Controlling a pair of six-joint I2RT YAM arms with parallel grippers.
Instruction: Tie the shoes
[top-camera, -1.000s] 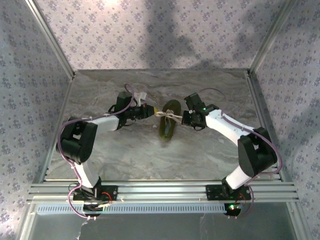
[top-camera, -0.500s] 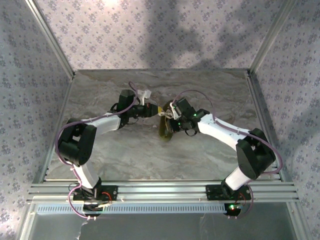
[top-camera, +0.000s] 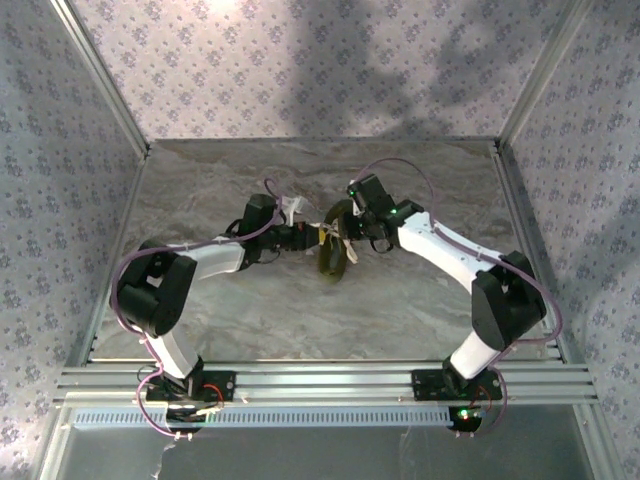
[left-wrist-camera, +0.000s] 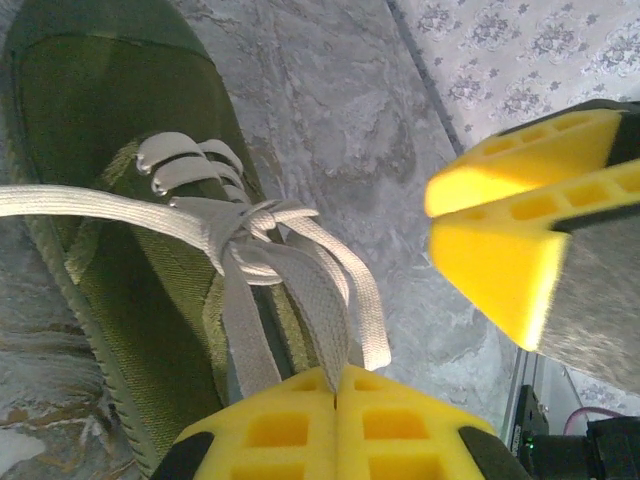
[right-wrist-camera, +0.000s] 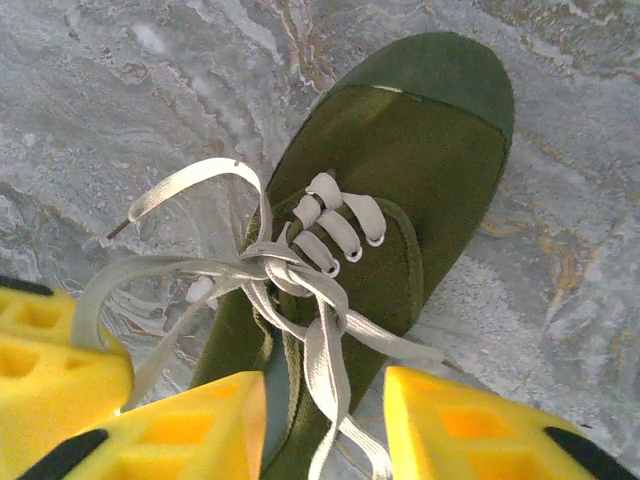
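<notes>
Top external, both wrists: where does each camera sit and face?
Top external: fixed above and behind the arm bases, looking down at the table; both arms show, meeting at the shoe.
Left wrist: on the left arm, facing the laces; its shut left pincer pinches them.
Right wrist: over the shoe, facing down; the open right pincer shows.
Both wrist views share the laces.
</notes>
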